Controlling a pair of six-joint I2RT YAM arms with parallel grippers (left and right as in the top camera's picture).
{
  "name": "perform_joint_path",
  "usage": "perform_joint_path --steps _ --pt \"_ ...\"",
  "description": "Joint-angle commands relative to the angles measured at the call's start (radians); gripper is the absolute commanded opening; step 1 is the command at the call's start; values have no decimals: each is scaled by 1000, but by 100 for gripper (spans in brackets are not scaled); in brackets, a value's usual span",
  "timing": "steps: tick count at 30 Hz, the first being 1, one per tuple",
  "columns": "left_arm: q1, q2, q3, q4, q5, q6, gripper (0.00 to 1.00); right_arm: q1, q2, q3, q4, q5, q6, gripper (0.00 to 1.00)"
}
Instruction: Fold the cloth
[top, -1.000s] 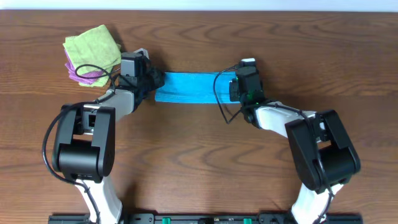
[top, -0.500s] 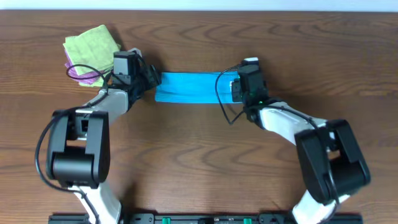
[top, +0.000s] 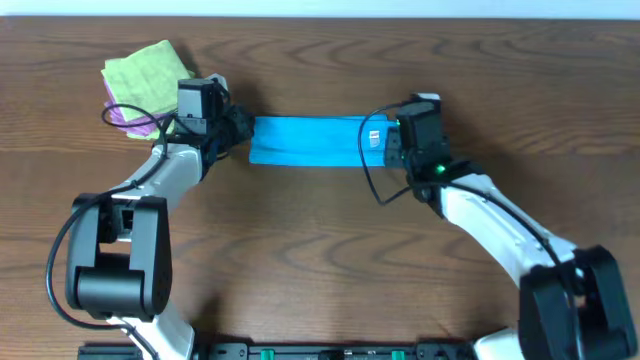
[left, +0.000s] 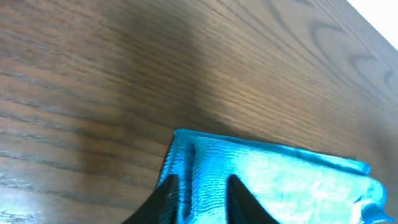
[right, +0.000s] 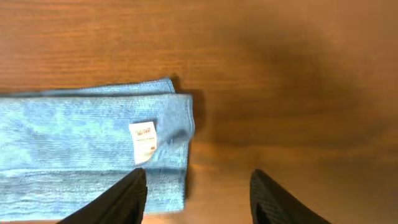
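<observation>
Now, cloth (top: 305, 142) lay as long folded strip on table (top: 320, 260), between both tools. Left tool (left: 200, 183) narrow, astride cloth's end; whether it gripped, unclear. Right tool (right: 198, 174) wide, empty, cloth's other end just beside one finger. Next fold likely needed both layers pinched squarely, low lift, ends matched.

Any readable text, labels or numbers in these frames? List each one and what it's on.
White tag at the end of the blue cloth: faint reddish print, too blurred to read.
Same tag in the overhead view: too small to read.
Green cloth and table: no text visible.
Nothing legible anywhere in these views.
</observation>
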Motion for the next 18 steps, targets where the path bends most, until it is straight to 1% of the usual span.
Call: perform_joint_path --steps 1,4,7,12,18 --pt "-29 -18 18 -2 -3 -20 19 -1 -40 -1 -48 -63 186 58" --pt "-71 -8 18 -2 -76 -35 15 -10 -42 -1 -100 -121 356 61" --pt "-108 11 18 3 -117 -50 12 -29 -41 -1 -114 -180 453 64" --pt "-140 69 18 7 -161 -51 6 -63 -34 -1 -118 -236 471 67" --pt "-142 148 18 48 -176 -62 6 -93 39 -1 -110 -320 475 69"
